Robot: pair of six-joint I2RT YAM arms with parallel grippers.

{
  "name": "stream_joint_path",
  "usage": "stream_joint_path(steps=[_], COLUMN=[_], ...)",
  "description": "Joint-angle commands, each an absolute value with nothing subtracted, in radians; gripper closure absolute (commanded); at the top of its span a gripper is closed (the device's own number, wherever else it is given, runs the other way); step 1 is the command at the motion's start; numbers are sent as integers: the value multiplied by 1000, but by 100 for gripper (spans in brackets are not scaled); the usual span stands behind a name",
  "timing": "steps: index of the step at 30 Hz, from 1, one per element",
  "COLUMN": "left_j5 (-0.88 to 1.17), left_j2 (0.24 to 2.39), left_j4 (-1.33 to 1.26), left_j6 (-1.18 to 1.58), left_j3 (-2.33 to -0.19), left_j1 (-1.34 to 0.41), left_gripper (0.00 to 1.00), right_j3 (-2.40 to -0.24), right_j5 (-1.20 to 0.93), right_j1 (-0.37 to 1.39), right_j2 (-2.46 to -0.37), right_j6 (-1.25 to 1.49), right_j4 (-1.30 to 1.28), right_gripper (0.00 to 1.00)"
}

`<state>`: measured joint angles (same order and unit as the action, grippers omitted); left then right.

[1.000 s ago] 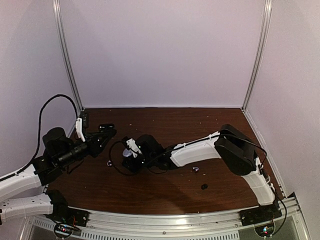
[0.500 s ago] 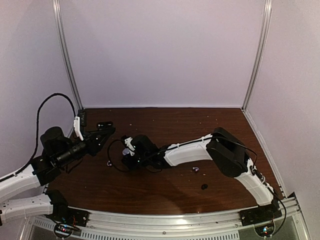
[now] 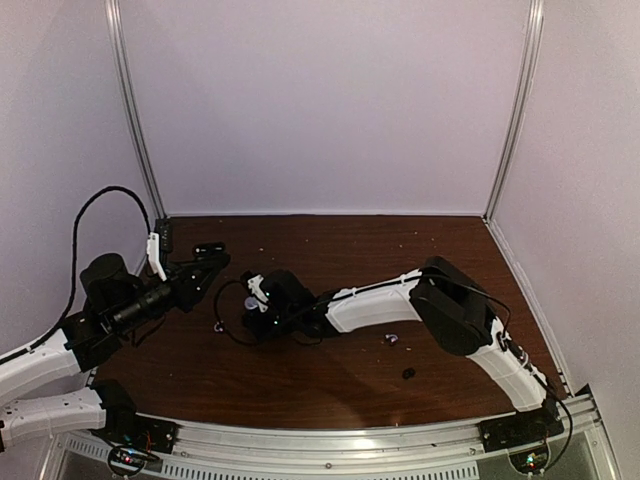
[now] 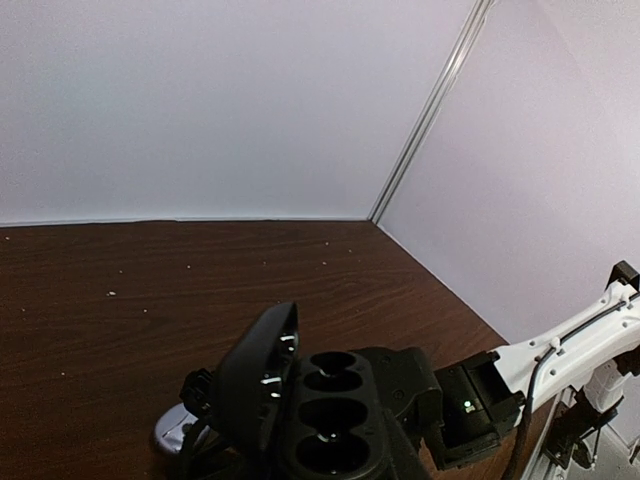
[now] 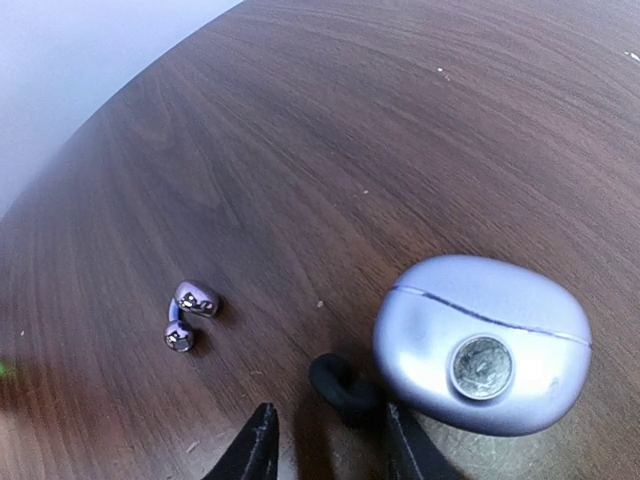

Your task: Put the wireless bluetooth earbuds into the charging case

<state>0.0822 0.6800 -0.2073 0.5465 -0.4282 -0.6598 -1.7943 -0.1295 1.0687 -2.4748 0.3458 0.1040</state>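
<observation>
We see the right hand (image 5: pixel 330 442) low over the desk (image 5: pixel 400 120), its fingers apart and gripping nothing. The closed charging case (image 5: pixel 482 345) lies on the desk just beside one finger. An earbud (image 5: pixel 186 318) lies near the case, apart from it. The left hand (image 3: pixel 210 254) is closed on a black object with round hollows, at the desk's left side.

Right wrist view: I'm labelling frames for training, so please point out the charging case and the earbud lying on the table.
charging case (image 5: pixel 440 345), right wrist view, on its smooth grey-blue shell, left of centre.
earbud (image 5: pixel 197 299), right wrist view, on the upper of its two glossy beads.
</observation>
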Motion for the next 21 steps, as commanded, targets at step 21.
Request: stream_joint_path(steps=[21], left_j5=[71], left_j2=[691], left_j4=[-242], left_j6=[531], left_j3=[-448], left_j1=[-652], left_gripper=[100], right_j3=[-1958], right_j5=[-173], right_j1=[1038], right_j2=[-2594], right_j6=[170], right_j4=[8], right_gripper=[73])
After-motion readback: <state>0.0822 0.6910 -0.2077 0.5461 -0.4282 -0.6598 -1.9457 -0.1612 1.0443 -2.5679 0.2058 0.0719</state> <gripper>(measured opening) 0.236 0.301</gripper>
